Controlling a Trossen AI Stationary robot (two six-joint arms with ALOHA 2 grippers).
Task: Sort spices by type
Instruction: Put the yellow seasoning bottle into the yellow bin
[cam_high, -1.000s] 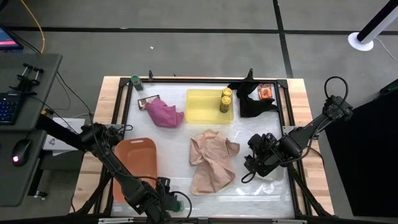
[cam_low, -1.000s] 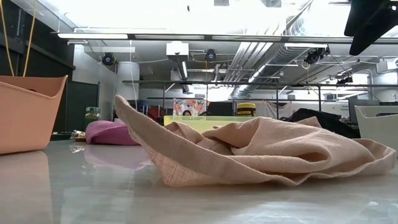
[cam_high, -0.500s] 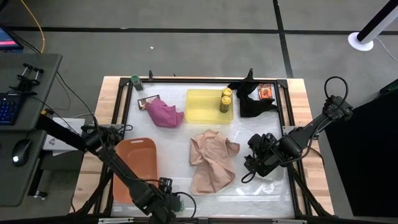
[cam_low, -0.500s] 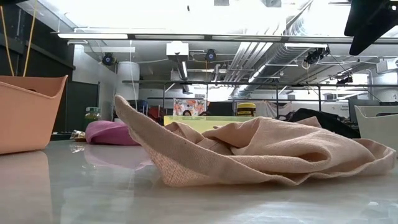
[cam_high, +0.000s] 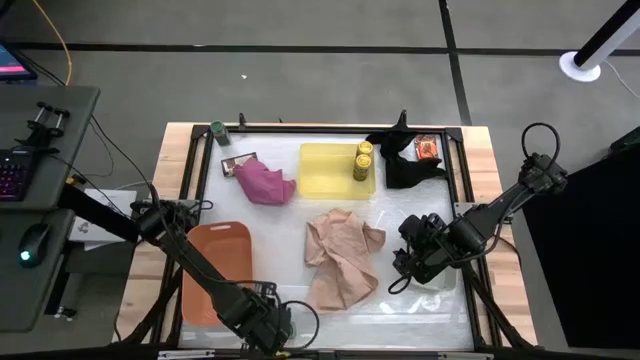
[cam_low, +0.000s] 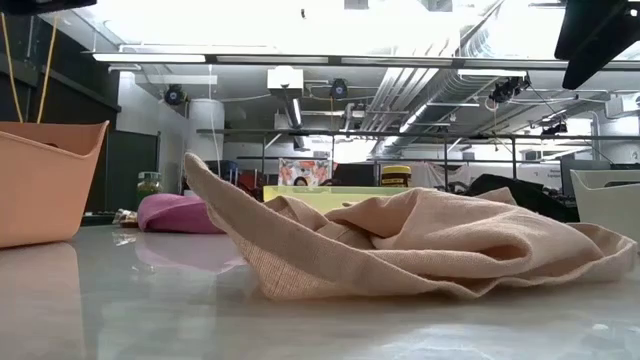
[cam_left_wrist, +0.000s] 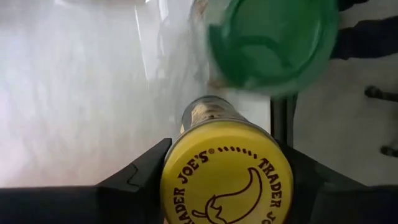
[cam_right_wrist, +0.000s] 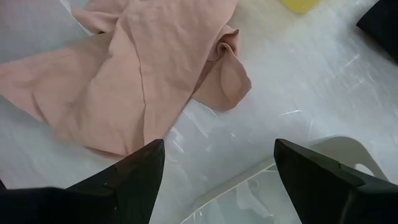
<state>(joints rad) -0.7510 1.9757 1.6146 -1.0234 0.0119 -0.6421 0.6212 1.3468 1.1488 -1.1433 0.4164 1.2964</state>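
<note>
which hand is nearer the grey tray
Right. The right hand hovers at the grey tray's edge; the left hand, shut on a yellow-lidded jar, is across the table past the tan cloth.

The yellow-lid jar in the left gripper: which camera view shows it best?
The left wrist view shows it best: the yellow-lid jar fills the near frame between the left gripper's fingers, its lid print readable, beside a green-lid jar. In the high view the arm hides this jar. The low and right wrist views do not show it.
</note>
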